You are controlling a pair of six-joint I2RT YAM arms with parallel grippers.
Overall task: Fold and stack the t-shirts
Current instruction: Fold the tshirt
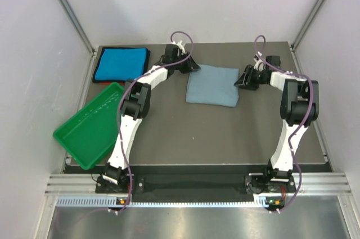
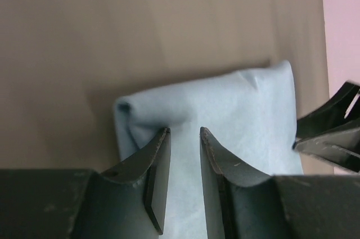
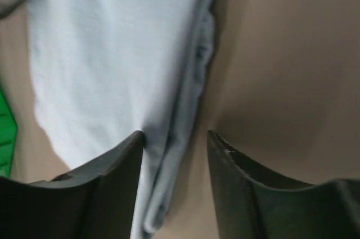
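Note:
The grey-blue t-shirt [image 1: 212, 84] lies folded into a rectangle at the middle back of the table. The turquoise t-shirt [image 1: 121, 63] lies folded at the back left corner. My left gripper [image 1: 191, 66] is at the grey-blue shirt's back left corner; in the left wrist view it [image 2: 184, 130] is open, jaws a little apart over the cloth [image 2: 236, 109]. My right gripper [image 1: 243, 80] is at the shirt's right edge; in the right wrist view it [image 3: 175, 133] is open, its jaws on either side of the layered edge [image 3: 185, 98].
A green plastic tray [image 1: 93, 123] lies tilted at the table's left edge, near the left arm. It shows as a green sliver in the right wrist view [image 3: 5, 138]. The right gripper's fingers [image 2: 332, 132] show at the right of the left wrist view.

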